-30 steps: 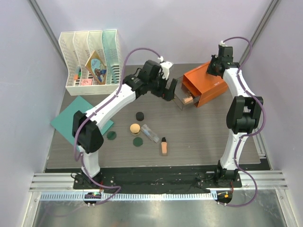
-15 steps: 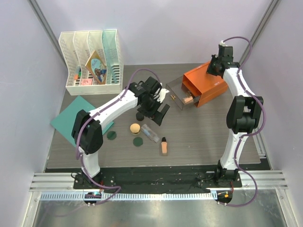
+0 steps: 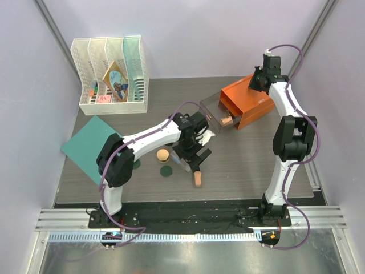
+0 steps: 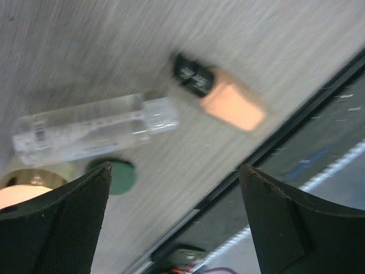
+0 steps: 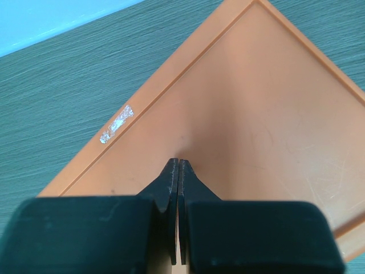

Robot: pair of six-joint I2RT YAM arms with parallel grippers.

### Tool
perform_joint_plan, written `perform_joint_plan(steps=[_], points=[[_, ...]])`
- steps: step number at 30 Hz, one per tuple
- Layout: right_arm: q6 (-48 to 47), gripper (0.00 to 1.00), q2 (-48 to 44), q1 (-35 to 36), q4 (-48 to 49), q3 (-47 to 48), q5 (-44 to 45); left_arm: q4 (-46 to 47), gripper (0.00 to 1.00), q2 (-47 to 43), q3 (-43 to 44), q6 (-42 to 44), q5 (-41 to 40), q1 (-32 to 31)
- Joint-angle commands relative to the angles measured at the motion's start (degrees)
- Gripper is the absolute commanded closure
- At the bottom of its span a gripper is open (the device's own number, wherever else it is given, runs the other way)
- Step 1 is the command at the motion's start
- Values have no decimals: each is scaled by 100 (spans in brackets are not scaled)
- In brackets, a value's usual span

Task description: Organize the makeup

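Grey wood-grain tabletop under purple walls. The left claw hangs spread and empty, its view smeared. Just ahead of its gap lie the clear tube and the peach bottle, the tube's end almost touching the bottle's black cap. Beside one finger sit a green disc and the tan compact. Coming down here, the claw could pinch both items or roll the tube away; a finger might land on the disc. Far off, the right claw is pressed together over the orange drawer box
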Motion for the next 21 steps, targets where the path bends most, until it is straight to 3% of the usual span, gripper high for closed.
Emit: perform_joint_plan(steps=[1, 6, 13, 21], points=[[-2, 99, 844, 205, -1628, -593, -469, 478, 8, -509, -627, 919, -750, 39], [16, 99, 844, 196, -1628, -593, -460, -82, 8, -115, -172, 850, -284, 30], [7, 99, 817, 205, -1628, -602, -451, -1267, 15, 702, 1040, -116, 489, 38], [42, 99, 809, 196, -1611, -629, -469, -1648, 14, 669, 1375, -1751, 340, 56]])
